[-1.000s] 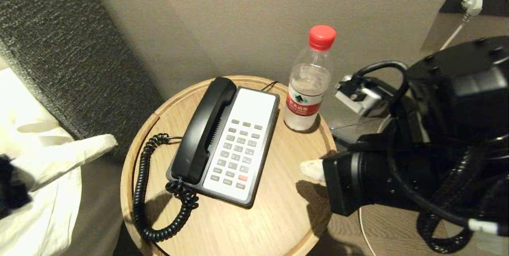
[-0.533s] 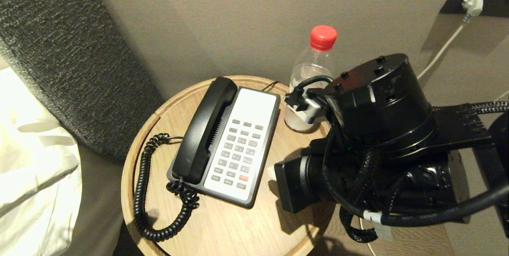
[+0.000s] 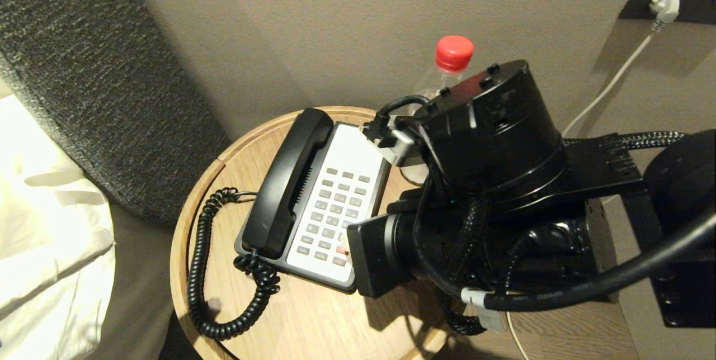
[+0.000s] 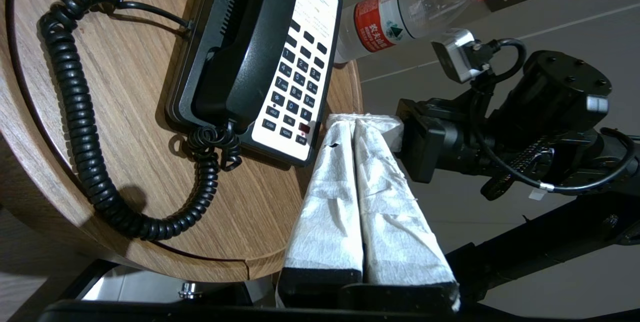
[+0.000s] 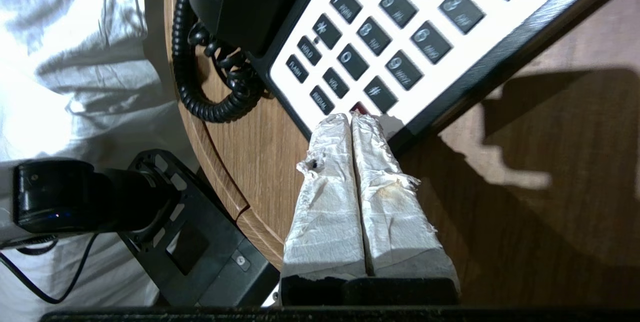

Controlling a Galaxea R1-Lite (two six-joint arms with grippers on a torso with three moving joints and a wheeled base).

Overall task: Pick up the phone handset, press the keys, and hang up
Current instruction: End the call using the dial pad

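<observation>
The black phone handset (image 3: 288, 181) lies in its cradle on the left side of the phone base (image 3: 358, 147), and its coiled cord (image 3: 196, 270) loops over the round wooden table (image 3: 313, 321). My right arm (image 3: 481, 192) reaches over the near right corner of the keypad (image 3: 333, 203). The right gripper (image 5: 351, 118) is shut, and its white-wrapped tips sit at the red key (image 5: 359, 108) in the second row from the bottom; whether they touch it I cannot tell. The left gripper (image 4: 355, 121) is shut and empty, low by the table's front edge and out of the head view.
A clear water bottle with a red cap (image 3: 453, 52) stands behind the phone, partly hidden by my right arm. White bedding (image 3: 45, 248) and a dark headboard (image 3: 84, 69) lie to the left. A white plug (image 3: 665, 5) sits in the wall socket.
My right arm has swung left from the table's right edge to the keypad's near right corner. The left gripper's white finger has dropped out of the head view at the left.
</observation>
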